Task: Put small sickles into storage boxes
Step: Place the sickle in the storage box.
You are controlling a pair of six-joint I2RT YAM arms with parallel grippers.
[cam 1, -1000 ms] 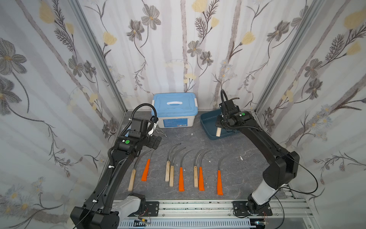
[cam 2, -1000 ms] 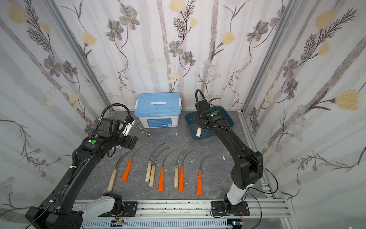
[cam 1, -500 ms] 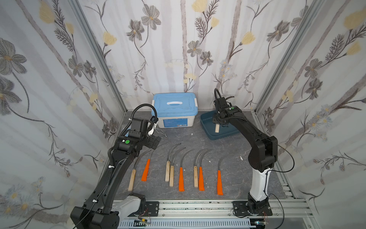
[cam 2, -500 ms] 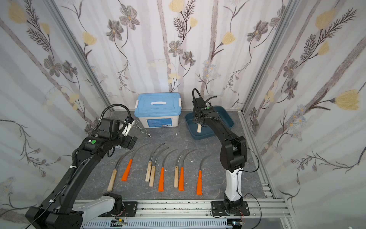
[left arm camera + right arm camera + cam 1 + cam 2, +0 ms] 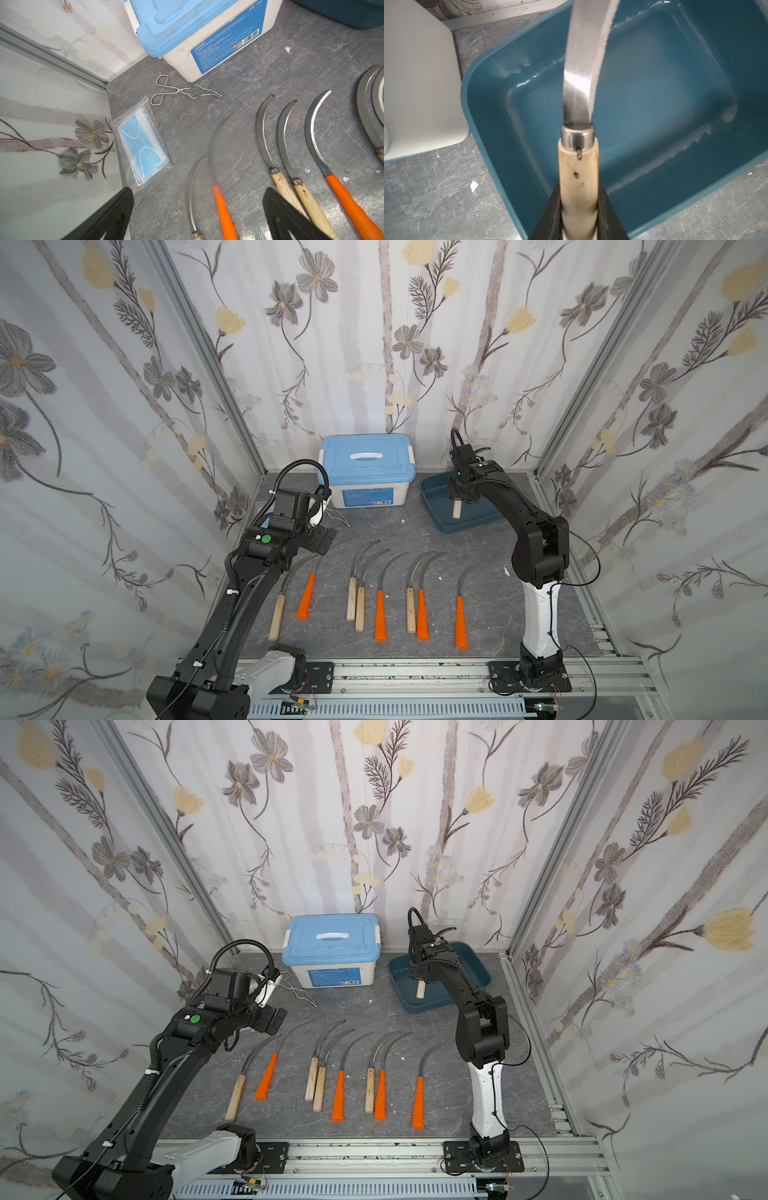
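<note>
Grey table [image 5: 490, 614], flowered walls [image 5: 374, 344]. Item: wooden-handled sickle [image 5: 578, 176], handle clenched in right claw [image 5: 579, 207], hanging over teal storage box [image 5: 483, 124]. Eight sickles [image 5: 380, 614] lie rowed robot-side of the box. Left claw [image 5: 197, 209] released, well apart from it. Step, likely: first deposit. Next: lower, unclench inside box.

I have the right gripper [image 5: 457, 498] clamped on a wooden-handled sickle [image 5: 456, 511] over the teal tray [image 5: 478, 523]; eight more sickles [image 5: 380, 616] lie in a row on the grey table [image 5: 490, 614]
</note>
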